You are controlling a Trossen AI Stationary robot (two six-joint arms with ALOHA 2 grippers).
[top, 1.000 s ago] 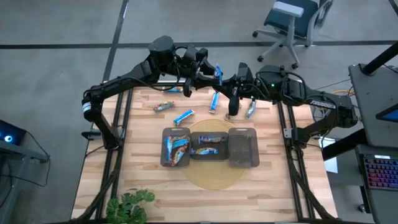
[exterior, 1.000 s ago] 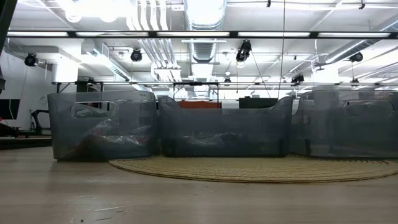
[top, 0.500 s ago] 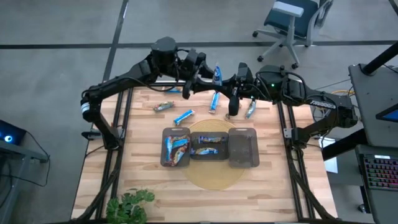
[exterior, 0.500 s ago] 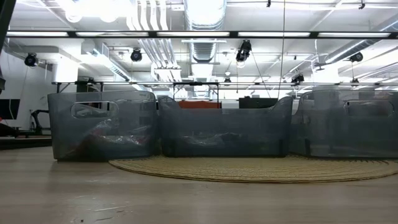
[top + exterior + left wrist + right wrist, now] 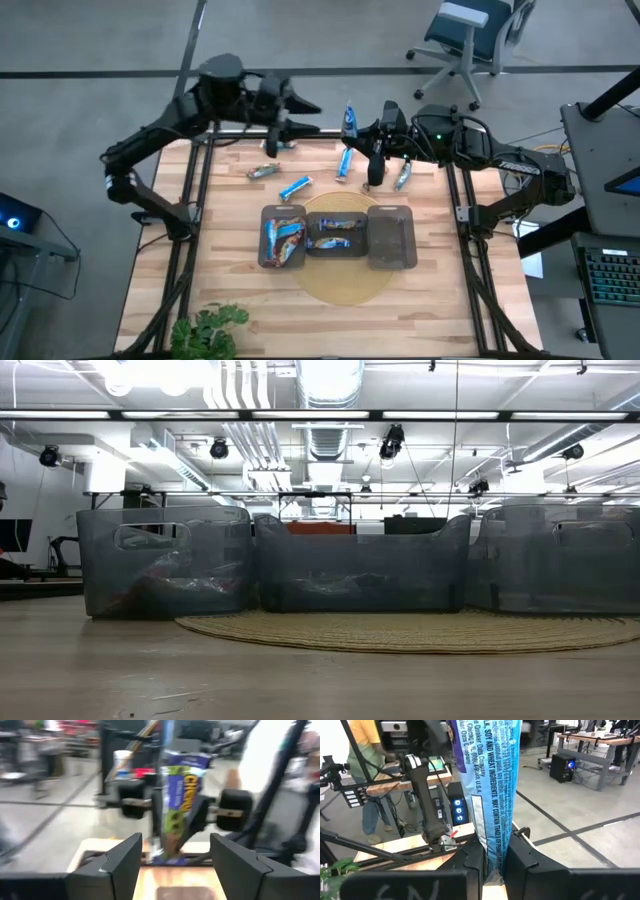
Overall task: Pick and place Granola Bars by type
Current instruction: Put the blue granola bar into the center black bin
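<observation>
Blue bar wrapper (image 5: pixel 487 795) reads "Quaker Oats Company".

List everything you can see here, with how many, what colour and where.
Blue wrapped granola bars: two, blue, loose on table beyond trays.
Silvery wrapped granola bars: three, silver-green, loose there too.
Dark translucent plastic trays: three, grey, in a row mid-table; left and middle hold bars, count unclear.
Round woven mat: one, tan, under trays.
Wooden table: one, light.
Leafy plant: one, green, table's near edge.
Office chair: one, blue-grey, beyond table.
Left hand: dark, open, above table's far edge.
Right hand: dark, shut on third blue bar, held upright.
</observation>
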